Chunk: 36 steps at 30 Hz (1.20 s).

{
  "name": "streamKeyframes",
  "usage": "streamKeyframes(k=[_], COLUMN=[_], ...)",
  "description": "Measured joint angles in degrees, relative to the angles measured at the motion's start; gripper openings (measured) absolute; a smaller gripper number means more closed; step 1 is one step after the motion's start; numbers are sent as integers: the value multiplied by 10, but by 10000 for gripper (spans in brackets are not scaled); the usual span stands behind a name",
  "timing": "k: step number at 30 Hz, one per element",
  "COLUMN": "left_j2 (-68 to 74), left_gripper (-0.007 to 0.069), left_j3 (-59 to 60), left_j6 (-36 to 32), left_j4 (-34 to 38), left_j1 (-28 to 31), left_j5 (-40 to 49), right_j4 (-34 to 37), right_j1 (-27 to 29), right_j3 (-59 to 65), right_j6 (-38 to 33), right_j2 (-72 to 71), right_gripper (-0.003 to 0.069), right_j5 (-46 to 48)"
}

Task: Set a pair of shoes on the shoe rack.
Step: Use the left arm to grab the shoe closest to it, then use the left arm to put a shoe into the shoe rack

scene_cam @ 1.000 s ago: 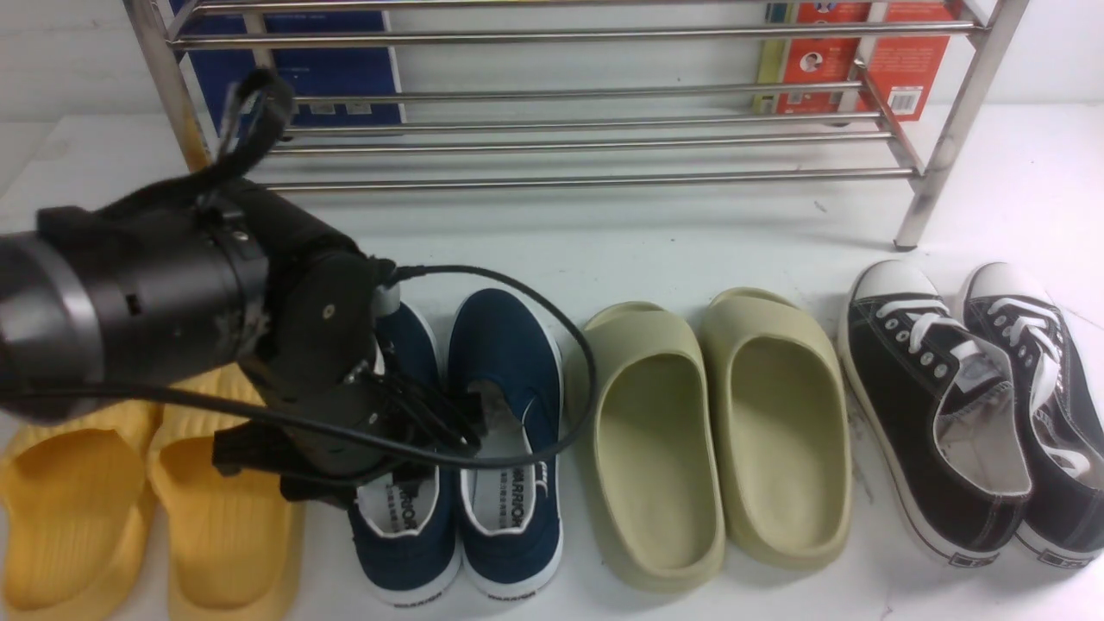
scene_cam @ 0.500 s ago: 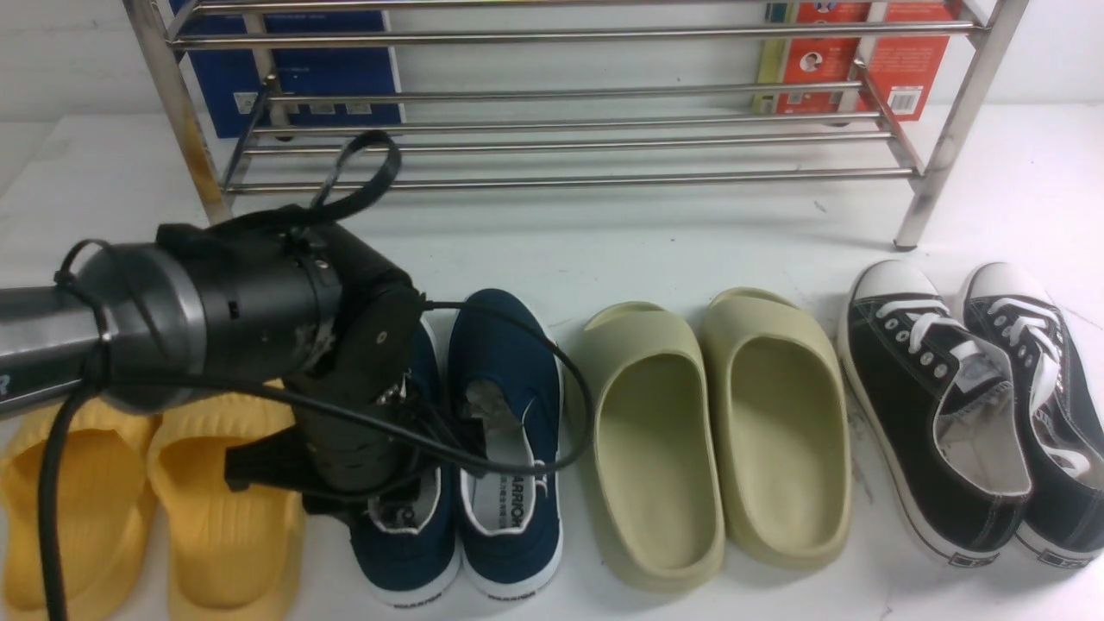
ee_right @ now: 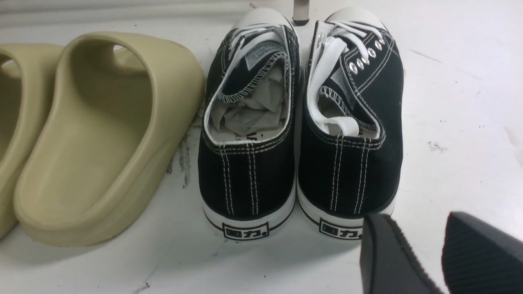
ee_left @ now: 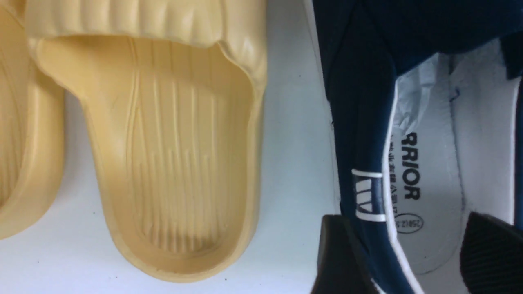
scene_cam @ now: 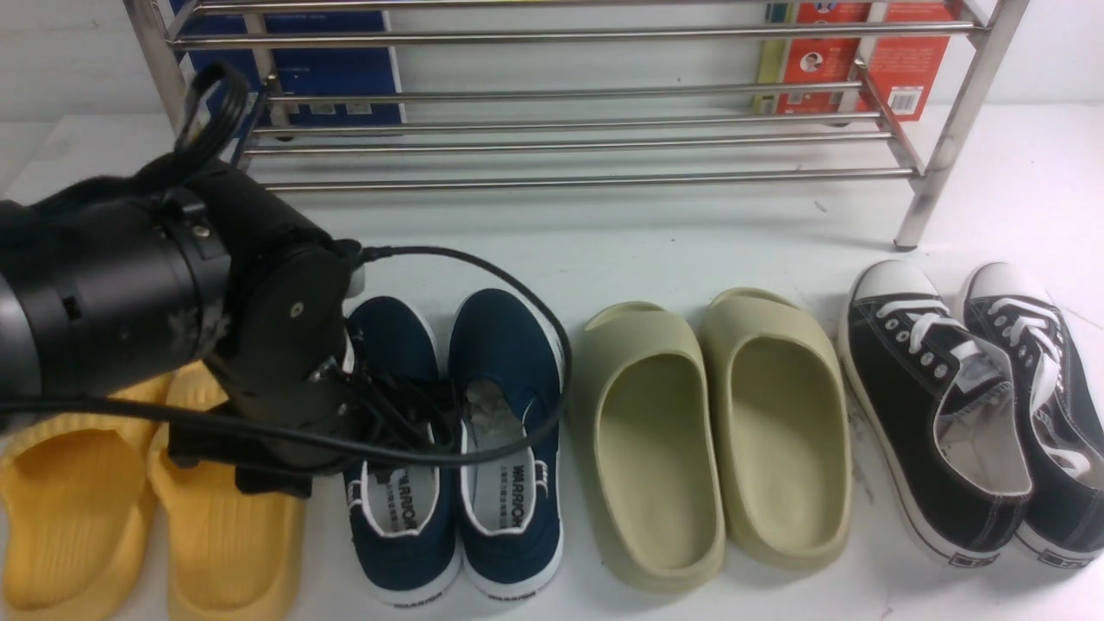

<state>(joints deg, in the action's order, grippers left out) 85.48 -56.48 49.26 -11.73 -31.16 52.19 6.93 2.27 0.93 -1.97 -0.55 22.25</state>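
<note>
Left gripper (ee_left: 412, 237): jaws apart, straddling the outer side wall of the left navy shoe (ee_left: 359, 122) near its heel. One finger (ee_left: 339, 253) stands outside the wall, in the gap toward the yellow slide (ee_left: 175, 143); the other hangs over the printed insole. Nothing is clamped.

Right gripper (ee_right: 423, 241): jaws apart and empty, hovering near the heels of the black lace-up sneakers (ee_right: 298, 163).

Navy slip-on pair (scene_cam: 500, 345): both shoes lie flat on the table (scene_cam: 690, 241), just beside each other, between the yellow slide and the olive slides (scene_cam: 716, 431). Neither is on the shoe rack (scene_cam: 569, 181), which stands at the far side, well apart from the row, with no shoes on its visible bars.

Judged step: closing on the shoe wall, ahead of the lift.

Risks noted:
- Soft canvas held by one wall only would likely let the shoe hang and swing, and a shallow bite could slip off.
- The outer finger sits just beside the yellow slide, so sideways drift would shove it.
- The inner finger could pinch the paper stuffing instead of the wall.
- The arm's cable (scene_cam: 562, 345) loops across the right navy shoe; contact cannot be told, but it could drag that shoe.
- A drooping toe may catch the rack's front bar.
</note>
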Motion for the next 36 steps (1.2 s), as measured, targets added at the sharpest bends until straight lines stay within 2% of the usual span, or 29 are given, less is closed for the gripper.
streamKeyframes(k=[4, 10, 15, 17, 18, 19, 20, 21, 28, 32, 36], left_j2=[26, 61, 77, 77, 77, 77, 76, 72, 9, -33, -65], left_gripper=[443, 423, 269, 139, 98, 88, 27, 13, 17, 17, 17], left_j3=[41, 58, 58, 58, 58, 58, 58, 58, 48, 22, -39], left_j6=[3, 16, 27, 34, 36, 36, 39, 39, 31, -2, -69], left_j4=[0, 0, 2, 3, 3, 2, 1, 0, 12, 16, 21], left_j1=[0, 0, 0, 0, 0, 1, 1, 1, 1, 1, 0], left_j5=[-56, -110, -111, -104, -101, -100, -96, -93, -35, 5, 46], right_j4=[0, 0, 0, 0, 0, 0, 0, 0, 0, 0, 0], right_j1=[0, 0, 0, 0, 0, 0, 0, 0, 0, 0, 0], right_j3=[0, 0, 0, 0, 0, 0, 0, 0, 0, 0, 0], right_j6=[0, 0, 0, 0, 0, 0, 0, 0, 0, 0, 0], right_j2=[0, 0, 0, 0, 0, 0, 0, 0, 0, 0, 0], right_gripper=[246, 246, 246, 246, 246, 246, 246, 246, 246, 246, 246], right_j5=[0, 0, 0, 0, 0, 0, 0, 0, 0, 0, 0])
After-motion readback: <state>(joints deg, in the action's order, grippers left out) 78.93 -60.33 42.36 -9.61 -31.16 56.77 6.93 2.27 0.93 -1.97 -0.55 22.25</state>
